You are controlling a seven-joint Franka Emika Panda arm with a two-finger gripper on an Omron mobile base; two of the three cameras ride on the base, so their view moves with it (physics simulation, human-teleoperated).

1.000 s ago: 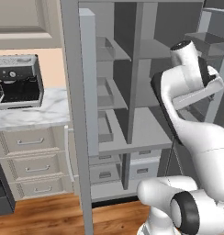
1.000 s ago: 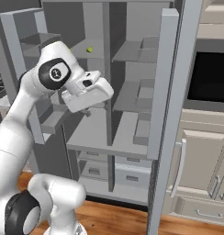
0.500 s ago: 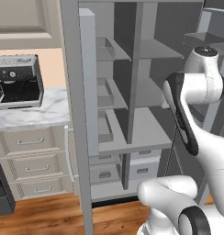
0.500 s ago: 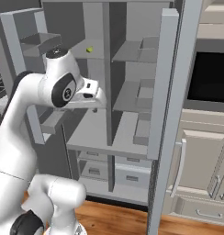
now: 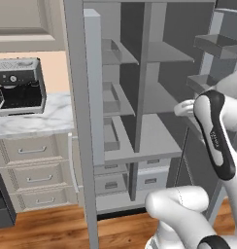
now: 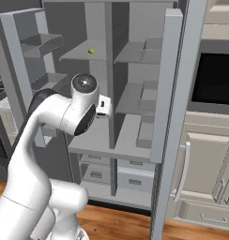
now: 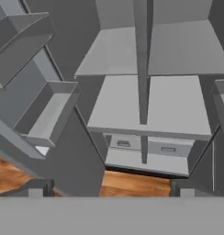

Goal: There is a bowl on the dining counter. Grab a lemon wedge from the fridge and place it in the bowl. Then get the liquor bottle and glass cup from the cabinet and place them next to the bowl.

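grey flat-shelved fridge [image 6: 135,117], tiny lemon wedge [image 6: 91,50]

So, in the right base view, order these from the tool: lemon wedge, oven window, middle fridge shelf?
1. Middle fridge shelf, just under the tool.
2. Lemon wedge, higher up inside.
3. Oven window, far right.

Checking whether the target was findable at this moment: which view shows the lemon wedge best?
The right base view: the lemon wedge sits as a tiny yellow-green speck on the upper left shelf of the open fridge. The left base and hand views show grey fridge shelves, but I can make out no wedge there.
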